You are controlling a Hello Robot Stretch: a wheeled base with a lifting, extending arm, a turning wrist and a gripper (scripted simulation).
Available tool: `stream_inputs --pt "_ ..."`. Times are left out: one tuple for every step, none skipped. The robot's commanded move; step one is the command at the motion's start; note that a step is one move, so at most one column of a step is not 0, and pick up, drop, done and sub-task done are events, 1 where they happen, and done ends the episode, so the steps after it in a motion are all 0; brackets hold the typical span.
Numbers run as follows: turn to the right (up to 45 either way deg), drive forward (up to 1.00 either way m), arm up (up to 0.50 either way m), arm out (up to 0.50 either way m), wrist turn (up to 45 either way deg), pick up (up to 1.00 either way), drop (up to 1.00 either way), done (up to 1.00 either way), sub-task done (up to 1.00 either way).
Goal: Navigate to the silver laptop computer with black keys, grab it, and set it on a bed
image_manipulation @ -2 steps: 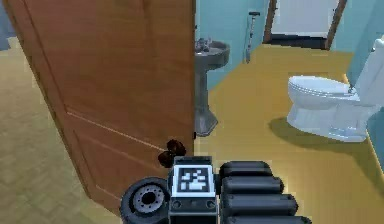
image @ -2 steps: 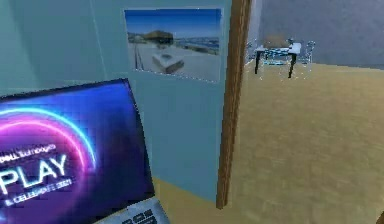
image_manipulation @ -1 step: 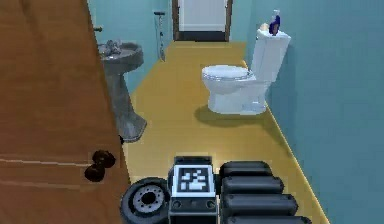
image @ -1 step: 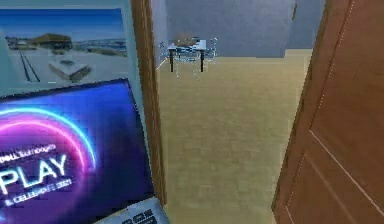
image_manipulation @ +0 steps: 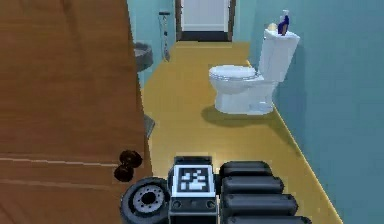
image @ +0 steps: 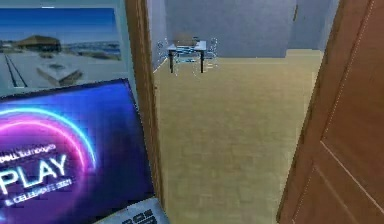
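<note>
So the laptop is sitting right up close at the forward view's lower left, screen glowing. Can't tell whether the pincer is grasping anything. Probably driving on next, so it's wanting a slow, centered roll between door frame and door.

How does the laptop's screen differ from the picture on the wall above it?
The laptop has a dark screen with glowing pink and blue rings; the picture shows a pale building under a blue sky. The laptop looks tilted and lies lower and nearer; the picture hangs level above it. Both are rectangular and sit at the forward view's left.
</note>
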Motion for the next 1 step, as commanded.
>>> stream_inputs --pt "12.0 0.00 0.00 0.00 0.0 0.00 0.00 0.00 0.00"
